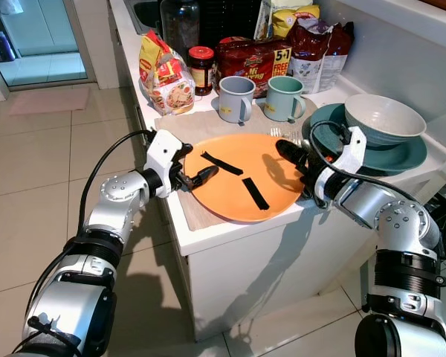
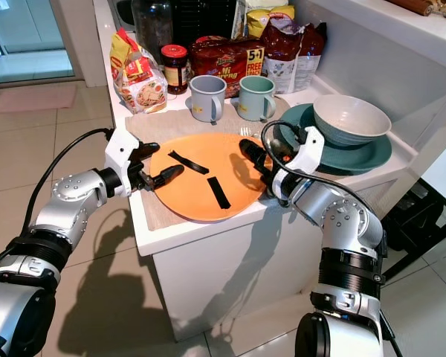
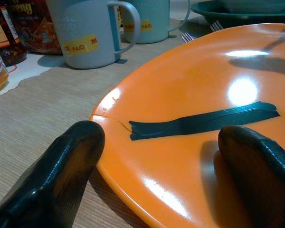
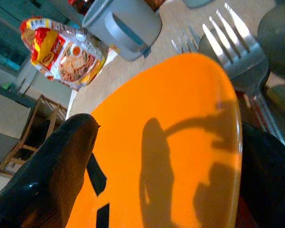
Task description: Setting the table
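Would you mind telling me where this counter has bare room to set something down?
Bare placemat lies between the two mugs and the round orange plate; a white counter strip runs along the near edge. The back is crowded with packets, and the teal dish with grey bowl fills the right.

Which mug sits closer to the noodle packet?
The grey-blue mug, left of the green mug; the yellow-red noodle packet lies just beyond its left side.

Two mugs (image 1: 260,98) are crowding the orange plate (image 1: 245,178) at twelve o'clock; the teal dish stack (image 1: 379,134) is blocking three o'clock.
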Robot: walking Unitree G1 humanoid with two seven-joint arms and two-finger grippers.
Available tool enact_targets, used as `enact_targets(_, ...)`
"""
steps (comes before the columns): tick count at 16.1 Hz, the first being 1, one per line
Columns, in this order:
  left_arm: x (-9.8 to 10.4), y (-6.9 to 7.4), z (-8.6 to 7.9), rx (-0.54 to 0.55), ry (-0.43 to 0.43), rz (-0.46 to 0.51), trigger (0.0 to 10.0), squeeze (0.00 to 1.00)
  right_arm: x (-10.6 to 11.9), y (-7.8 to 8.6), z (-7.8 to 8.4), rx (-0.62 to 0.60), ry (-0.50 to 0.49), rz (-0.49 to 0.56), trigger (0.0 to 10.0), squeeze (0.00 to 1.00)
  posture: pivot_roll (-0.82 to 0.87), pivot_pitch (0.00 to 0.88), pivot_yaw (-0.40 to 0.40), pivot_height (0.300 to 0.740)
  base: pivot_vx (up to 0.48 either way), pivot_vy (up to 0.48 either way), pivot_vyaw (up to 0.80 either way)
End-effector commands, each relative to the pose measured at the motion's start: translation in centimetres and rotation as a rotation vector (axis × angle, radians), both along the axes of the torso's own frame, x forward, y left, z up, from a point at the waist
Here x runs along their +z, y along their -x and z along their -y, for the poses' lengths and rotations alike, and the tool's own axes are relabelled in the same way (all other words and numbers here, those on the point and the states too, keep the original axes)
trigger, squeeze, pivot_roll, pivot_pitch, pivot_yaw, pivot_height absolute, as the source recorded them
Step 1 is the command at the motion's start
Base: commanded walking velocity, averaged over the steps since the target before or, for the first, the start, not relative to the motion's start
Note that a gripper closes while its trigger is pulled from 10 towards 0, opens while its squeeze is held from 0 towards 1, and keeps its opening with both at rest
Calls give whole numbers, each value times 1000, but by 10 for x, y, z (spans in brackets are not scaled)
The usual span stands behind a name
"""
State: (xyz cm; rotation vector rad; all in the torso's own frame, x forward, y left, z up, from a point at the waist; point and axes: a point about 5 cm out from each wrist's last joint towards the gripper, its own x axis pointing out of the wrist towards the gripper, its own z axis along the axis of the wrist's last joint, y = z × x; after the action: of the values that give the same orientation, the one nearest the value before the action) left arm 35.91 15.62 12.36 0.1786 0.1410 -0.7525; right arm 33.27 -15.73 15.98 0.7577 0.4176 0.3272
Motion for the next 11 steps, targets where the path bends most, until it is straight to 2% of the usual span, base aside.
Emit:
enact_targets(1,-76,37,-11,18,-91,-352,10000,0,4,-1,0,3,-23,-8,10000,0,55,22,-78,740,0,0,0)
enact_targets(6,-76,37,-11,12,-96,-349,10000,0,11,0,-8,55,-106,2,9765,0,55,22,-78,740,0,0,0)
enact_targets(7,-75,37,-11,11,-97,-348,10000,0,10,2,-9,62,-115,-4,0,0,55,22,-78,740,0,0,0)
enact_targets(11,-75,37,-11,10,-100,-346,10000,0,10,3,-10,71,-128,-11,0,0,56,25,-78,740,0,0,0)
